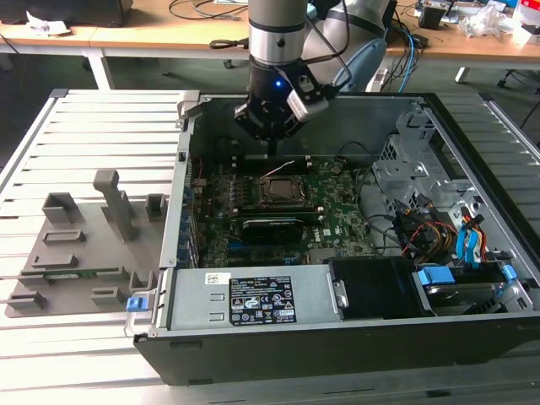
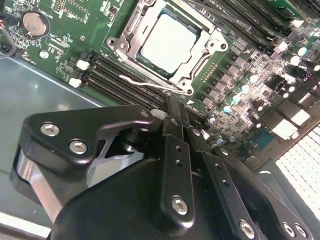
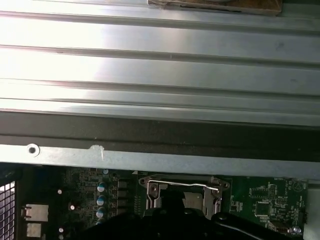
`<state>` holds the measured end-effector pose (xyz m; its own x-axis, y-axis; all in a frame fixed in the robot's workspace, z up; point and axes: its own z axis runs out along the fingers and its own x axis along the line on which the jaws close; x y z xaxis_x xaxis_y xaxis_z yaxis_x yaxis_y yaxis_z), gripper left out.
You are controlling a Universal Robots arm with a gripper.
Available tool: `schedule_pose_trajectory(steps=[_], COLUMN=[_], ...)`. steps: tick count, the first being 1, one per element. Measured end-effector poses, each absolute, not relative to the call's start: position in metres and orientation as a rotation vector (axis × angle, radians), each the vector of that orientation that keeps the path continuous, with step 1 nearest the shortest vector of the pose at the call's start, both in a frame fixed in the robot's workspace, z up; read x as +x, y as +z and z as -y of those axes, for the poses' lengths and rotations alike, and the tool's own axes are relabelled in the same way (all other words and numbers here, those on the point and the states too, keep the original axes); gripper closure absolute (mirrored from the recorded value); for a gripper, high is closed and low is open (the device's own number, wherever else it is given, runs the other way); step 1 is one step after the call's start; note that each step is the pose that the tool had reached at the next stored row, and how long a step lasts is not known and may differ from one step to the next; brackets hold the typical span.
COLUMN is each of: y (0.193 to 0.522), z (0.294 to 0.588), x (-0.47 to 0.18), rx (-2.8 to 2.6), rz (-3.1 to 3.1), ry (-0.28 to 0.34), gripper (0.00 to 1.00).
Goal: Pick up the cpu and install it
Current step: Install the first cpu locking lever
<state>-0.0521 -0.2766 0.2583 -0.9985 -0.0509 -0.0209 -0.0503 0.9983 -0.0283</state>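
The cpu (image 2: 170, 42) lies flat in its socket on the green motherboard (image 1: 337, 202), its pale silver top showing inside the metal socket frame (image 2: 125, 47). In the exterior view the socket (image 1: 277, 192) sits in the middle of the open computer case. My gripper (image 1: 272, 148) hangs above the board just behind the socket, towards the case's back wall. In the second wrist view its black fingers (image 2: 175, 130) stand pressed together, and nothing shows between them at the gripper (image 2: 172, 102). The first wrist view shows the socket frame and its wire lever (image 3: 182, 186).
Black memory slots (image 2: 125, 75) run beside the socket. A coin battery (image 2: 35, 21) sits on the board. The power supply (image 1: 253, 299) fills the case's front, with cables (image 1: 422, 228) and drive bays on the exterior view's right. A grey fixture tray (image 1: 76, 253) lies outside, left.
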Motion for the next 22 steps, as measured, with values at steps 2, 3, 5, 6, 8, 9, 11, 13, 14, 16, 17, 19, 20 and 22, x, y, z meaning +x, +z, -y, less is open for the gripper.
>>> schedule_pose_trajectory(steps=[2, 3, 5, 6, 8, 9, 11, 13, 14, 16, 17, 19, 20, 22], y=[0.254, 0.252, 0.248, 0.247, 0.244, 0.243, 0.241, 0.240, 0.239, 0.236, 0.236, 0.234, 0.233, 0.230], z=[0.277, 0.277, 0.277, 0.277, 0.276, 0.276, 0.276, 0.276, 0.276, 0.276, 0.276, 0.276, 0.276, 0.276], x=[-0.052, -0.052, -0.052, -0.052, -0.051, -0.051, -0.051, -0.050, -0.050, -0.050, -0.050, -0.049, -0.049, -0.049], rx=[-0.079, -0.079, -0.079, -0.079, -0.079, -0.079, -0.079, -0.079, -0.079, -0.079, -0.079, -0.079, -0.079, -0.079], rz=[-3.119, -3.119, -3.119, -3.119, -3.119, -3.119, -3.119, -3.119, -3.119, -3.119, -3.119, -3.119, -3.119, -3.119], ry=[-0.043, -0.043, -0.043, -0.043, -0.043, -0.043, -0.043, -0.043, -0.043, -0.043, -0.043, -0.043, -0.043, -0.043], gripper=[0.89, 0.89, 0.89, 0.89, 0.89, 0.89, 0.89, 0.89, 0.89, 0.89, 0.89, 0.89, 0.89, 0.89])
